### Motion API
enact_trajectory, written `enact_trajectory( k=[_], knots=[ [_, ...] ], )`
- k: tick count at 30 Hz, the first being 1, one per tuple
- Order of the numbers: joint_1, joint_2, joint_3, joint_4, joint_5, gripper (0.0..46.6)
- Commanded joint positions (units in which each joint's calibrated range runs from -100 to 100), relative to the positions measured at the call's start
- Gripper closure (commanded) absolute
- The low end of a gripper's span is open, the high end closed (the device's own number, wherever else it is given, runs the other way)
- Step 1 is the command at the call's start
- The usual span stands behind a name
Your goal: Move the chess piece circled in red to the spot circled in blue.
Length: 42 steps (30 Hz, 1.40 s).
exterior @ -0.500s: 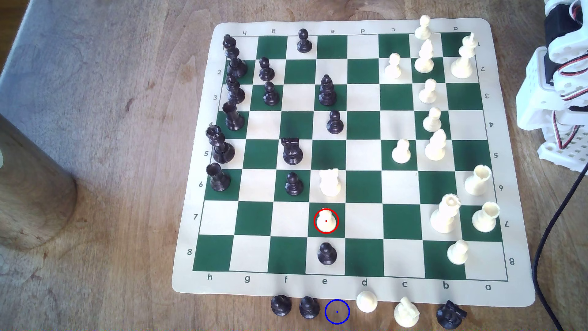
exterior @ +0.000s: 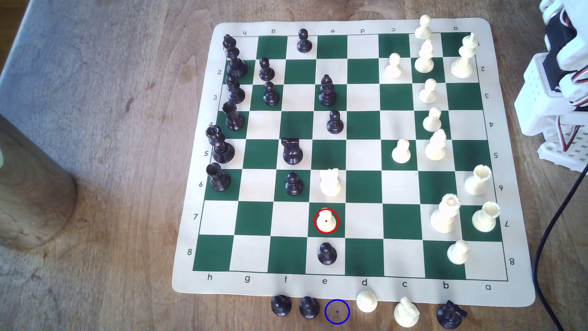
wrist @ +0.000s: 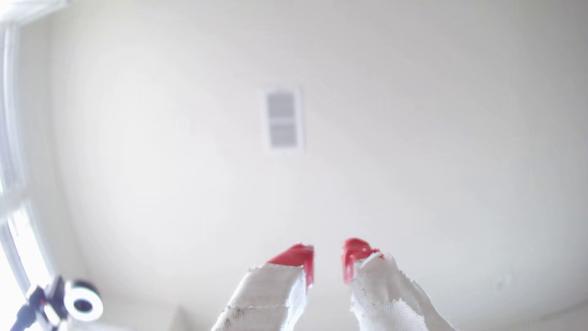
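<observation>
Standing straight up on green square of chess mat [exterior: 515, 296], row 7, column e: cream pawn [exterior: 325, 219] inside red ring, ball head up. Mat edges read a to h and 1 to 8. Blue ring [exterior: 337, 312] lay on bare wood table [exterior: 111, 191] just below mat, between black pawn [exterior: 308, 307] and cream pawn. Gripper [wrist: 327, 254] was open a little, red tips apart, holding nothing, facing white ceiling.

Brown wooden tabletop [exterior: 111, 191], white ceiling [wrist: 413, 111]

Cream pawn [exterior: 326, 220] red-ringed; green-and-cream checkered board [exterior: 362, 187]; gripper [wrist: 327, 254] tips red.
</observation>
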Motion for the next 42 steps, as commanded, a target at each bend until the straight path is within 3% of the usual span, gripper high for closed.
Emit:
enact_trajectory(
  k=[1, 10, 11, 14, 18, 24, 28, 34, 39, 42],
  knots=[
    [-0.9, -0.1, -10.6, 25.7, -0.3, 41.7],
    [-4.0, 0.0, -15.5, 47.0, 0.0, 41.3],
    [-5.0, 0.0, -17.1, 54.3, -0.4, 46.4],
    [-5.2, 0.0, -21.0, 70.3, -0.5, 46.4],
    [-10.2, 0.1, -21.7, 86.3, -1.3, 46.4],
    [-16.6, 19.5, -34.1, 103.0, 0.2, 44.3],
    [-18.4, 26.0, -38.1, 104.3, -1.7, 43.3],
    [-19.1, 37.0, -45.5, 109.7, -7.7, 42.3],
    [-18.8, 44.5, -49.6, 112.5, -10.1, 35.7],
    [-18.8, 48.4, -50.4, 112.4, -11.4, 36.4]
  ],
)
